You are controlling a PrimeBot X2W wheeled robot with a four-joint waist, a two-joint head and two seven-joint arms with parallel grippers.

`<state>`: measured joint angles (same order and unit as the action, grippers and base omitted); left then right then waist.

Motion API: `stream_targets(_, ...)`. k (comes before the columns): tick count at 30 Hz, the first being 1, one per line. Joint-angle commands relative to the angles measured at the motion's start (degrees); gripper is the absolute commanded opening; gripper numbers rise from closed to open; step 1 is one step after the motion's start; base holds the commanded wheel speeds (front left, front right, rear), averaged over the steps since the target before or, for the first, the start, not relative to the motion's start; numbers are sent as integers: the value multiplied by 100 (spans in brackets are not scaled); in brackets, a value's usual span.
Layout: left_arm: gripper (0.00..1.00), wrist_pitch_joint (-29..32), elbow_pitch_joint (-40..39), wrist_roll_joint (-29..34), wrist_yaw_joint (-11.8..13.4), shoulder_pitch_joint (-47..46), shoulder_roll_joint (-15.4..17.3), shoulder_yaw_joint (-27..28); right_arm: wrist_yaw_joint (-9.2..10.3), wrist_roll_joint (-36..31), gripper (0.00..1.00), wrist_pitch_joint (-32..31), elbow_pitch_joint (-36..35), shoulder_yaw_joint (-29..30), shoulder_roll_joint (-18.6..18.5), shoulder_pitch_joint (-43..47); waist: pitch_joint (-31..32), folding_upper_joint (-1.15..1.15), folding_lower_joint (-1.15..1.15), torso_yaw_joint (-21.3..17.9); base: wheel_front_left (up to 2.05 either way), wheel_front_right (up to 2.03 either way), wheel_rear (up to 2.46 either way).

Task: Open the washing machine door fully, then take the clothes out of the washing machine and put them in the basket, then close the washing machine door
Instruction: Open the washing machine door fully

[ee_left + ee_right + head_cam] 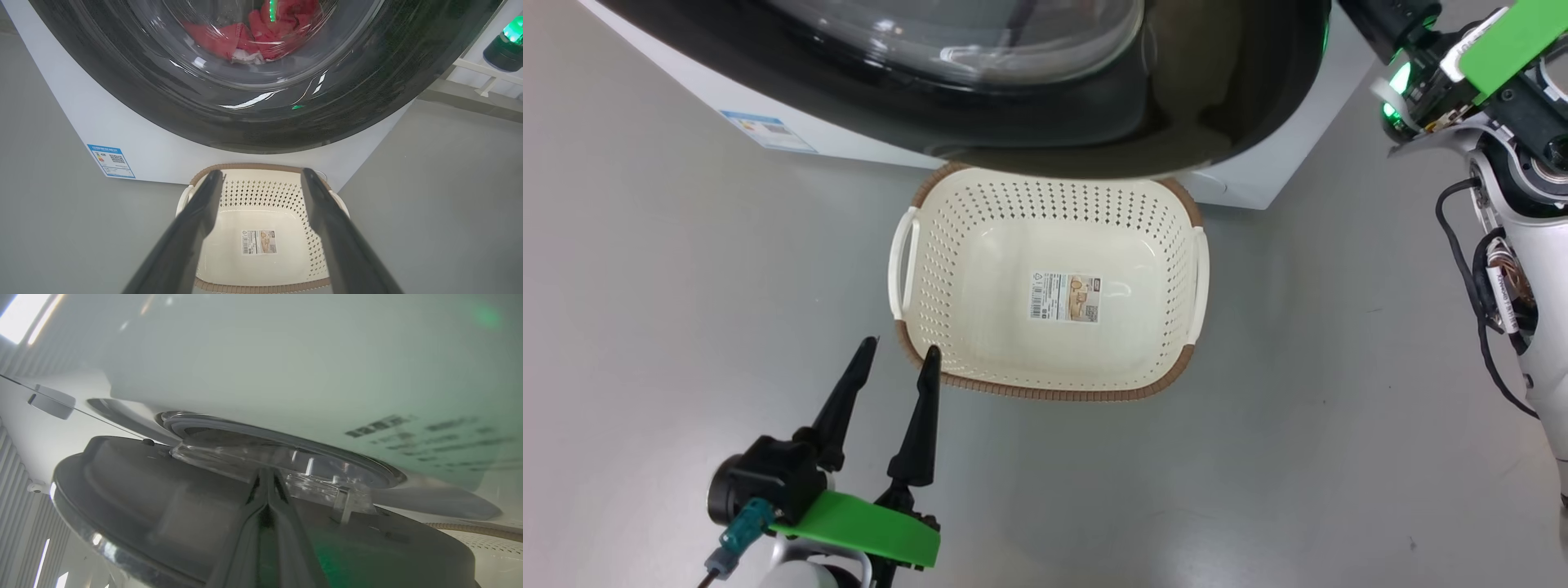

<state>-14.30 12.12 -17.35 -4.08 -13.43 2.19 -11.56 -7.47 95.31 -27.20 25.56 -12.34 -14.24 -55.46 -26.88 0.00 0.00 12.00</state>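
Ajar washing machine door (1217, 122) overhung basket (1045, 392) far rim; clothes (265, 36) lay inside, behind glass. Right gripper (266, 477) jaws shut behind door; left gripper (902, 345) jaws wide. Risk: shut tips might slip off glossy rim, door swinging back.

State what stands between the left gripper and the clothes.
In the left wrist view, the basket sits just ahead of the left gripper. Beyond it stands the washing machine door, with the red clothes seen through it.

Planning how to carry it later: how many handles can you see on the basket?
2. A left handle on the basket's left side, a right handle on its right. The washing machine door covers the far rim, perhaps hiding more.
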Motion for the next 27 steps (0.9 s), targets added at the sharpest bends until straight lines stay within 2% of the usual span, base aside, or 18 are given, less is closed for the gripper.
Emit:
stream_targets(1, 100, -70, -92, -28, 1, -96, 69, 154, -2, 3, 0, -166, -164, -149, 203, 37, 44, 0, 0, 0, 0, 0, 0)
stream_targets(9, 100, -70, -53, 9, 4, 18, 69, 205, -2, -81, 0, -606, -289, -261, 345, 504, 375, 0, 0, -89, 0, 0, 0)
stream_targets(27, 100, -70, -13, 82, -50, 384, 69, 427, -2, -261, 0, -1129, -697, -597, 776, 1567, 1091, 0, 0, -271, 0, 0, 0)
